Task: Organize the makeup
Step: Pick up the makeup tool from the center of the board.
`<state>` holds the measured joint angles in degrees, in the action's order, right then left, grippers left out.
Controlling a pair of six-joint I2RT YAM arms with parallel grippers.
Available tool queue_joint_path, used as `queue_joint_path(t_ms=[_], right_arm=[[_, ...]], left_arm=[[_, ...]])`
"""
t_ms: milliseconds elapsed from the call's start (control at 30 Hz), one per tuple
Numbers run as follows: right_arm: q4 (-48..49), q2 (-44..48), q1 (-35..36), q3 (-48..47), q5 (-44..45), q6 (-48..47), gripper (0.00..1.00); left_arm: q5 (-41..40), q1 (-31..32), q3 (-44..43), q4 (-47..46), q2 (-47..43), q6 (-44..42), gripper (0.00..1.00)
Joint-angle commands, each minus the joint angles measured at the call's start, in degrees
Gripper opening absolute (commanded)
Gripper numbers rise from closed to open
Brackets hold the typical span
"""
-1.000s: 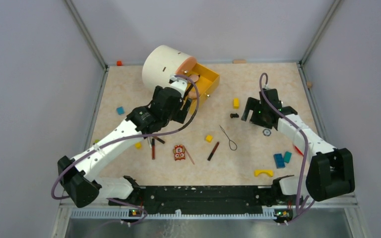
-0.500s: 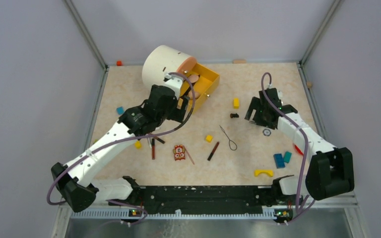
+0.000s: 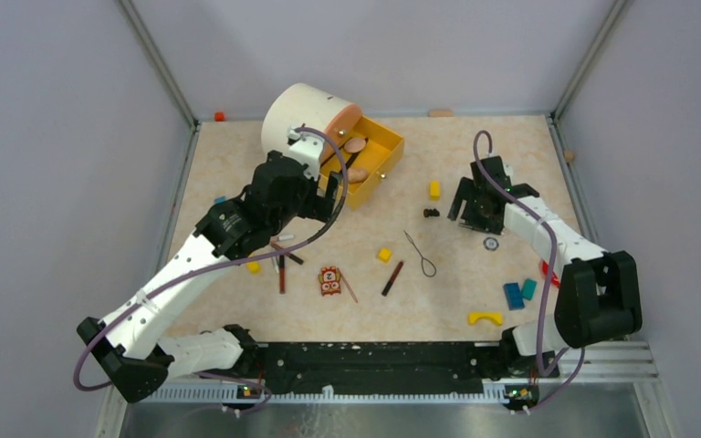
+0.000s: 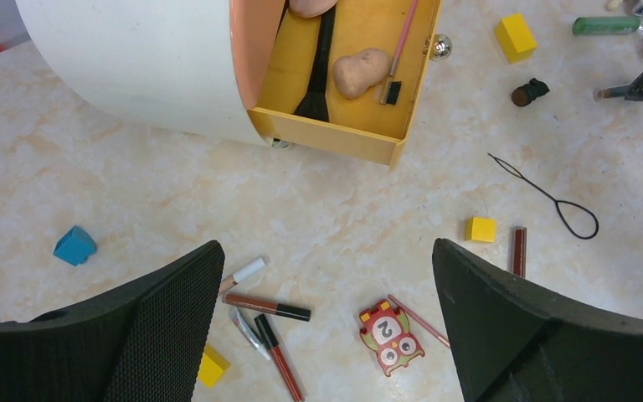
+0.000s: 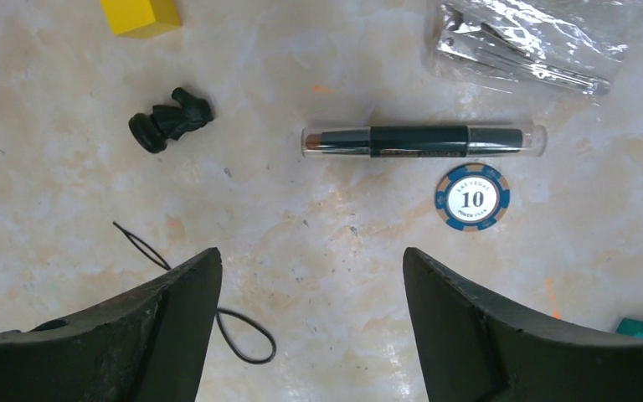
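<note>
The desk (image 4: 134,193) was beige with pale marbling. The drawer (image 4: 335,138) was yellow, and the cylinder (image 4: 134,59) over it was white with an orange inner face. Inside the drawer lay a peach puff (image 4: 360,73), a black brush (image 4: 318,67) and a pink stick (image 4: 403,38). The chip (image 5: 472,197) was blue and white.

Beige marbled table (image 4: 343,209), scattered pencils (image 4: 266,307), wire-loop tool (image 4: 552,197), yellow blocks (image 4: 480,229), poker chip (image 5: 472,197)
</note>
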<state>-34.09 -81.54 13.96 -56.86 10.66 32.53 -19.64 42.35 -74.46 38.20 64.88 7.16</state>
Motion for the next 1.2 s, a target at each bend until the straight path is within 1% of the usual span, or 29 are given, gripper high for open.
queue_joint_path(t_ms=[0, 100, 167, 233, 400, 467, 533, 567, 633, 733, 767, 833, 900, 1000, 1167], right_arm=[[0.70, -0.86, -0.36, -2.76, -5.66, -3.35, 0.77], [2.39, -1.12, 0.25, -3.13, -9.37, -4.65, 0.74], [2.66, -1.65, 0.82, -3.72, -9.13, -4.90, 0.74], [2.82, -2.44, 1.17, -4.25, -10.18, -4.96, 0.74], [6.38, -1.87, 3.54, -3.00, -12.80, -4.81, 0.74], [9.52, -0.06, 4.64, -1.05, -15.98, -6.04, 0.75], [10.70, 2.02, 4.68, 0.47, -16.60, -5.87, 0.76], [10.94, 3.26, 4.55, 1.12, -16.41, -5.71, 0.78], [12.33, 5.89, 3.66, 3.47, -16.48, -5.39, 0.87], [15.35, 10.51, 1.85, 6.55, -18.17, -3.64, 0.97], [16.42, 12.19, 1.64, 7.53, -17.93, -2.78, 0.99], [18.80, 15.28, 1.54, 9.39, -16.33, -1.40, 0.99], [19.40, 16.87, 1.44, 10.37, -13.68, -0.10, 0.99], [17.24, 16.09, 1.31, 10.24, -8.62, 1.37, 0.99], [15.18, 13.16, 1.00, 9.43, -7.52, 4.99, 0.99]], left_arm=[[-1.61, -0.15, -2.46, -2.14, -1.06, 0.26, 0.99], [-8.24, -0.16, -3.32, -3.40, -2.03, 0.57, 0.99], [-9.69, -0.63, -4.22, -4.96, -1.72, 0.82, 0.99], [-6.21, -2.73, -4.44, -6.96, -0.57, 1.10, 0.99], [6.73, -14.97, -6.75, -3.60, 5.27, 8.24, 0.99], [9.58, -18.07, -5.94, -3.71, 5.79, 9.54, 0.99], [10.44, -20.47, -5.01, -3.60, 5.88, 10.85, 0.99], [10.56, -21.42, -4.32, -3.38, 5.80, 11.39, 0.99], [11.35, -24.02, -2.53, -2.84, 5.40, 12.42, 0.99], [15.87, -31.14, 0.43, -1.63, 4.65, 13.88, 0.99], [17.04, -33.52, 1.53, -1.41, 4.21, 14.13, 0.99], [18.23, -37.12, 3.87, -1.58, 3.21, 14.24, 0.99], [18.34, -39.28, 5.84, -2.03, 2.13, 14.20, 0.99], [18.78, -40.44, 8.18, -2.69, 1.75, 13.74, 0.99], [19.37, -40.49, 11.38, -4.94, 2.56, 10.22, 0.99]])
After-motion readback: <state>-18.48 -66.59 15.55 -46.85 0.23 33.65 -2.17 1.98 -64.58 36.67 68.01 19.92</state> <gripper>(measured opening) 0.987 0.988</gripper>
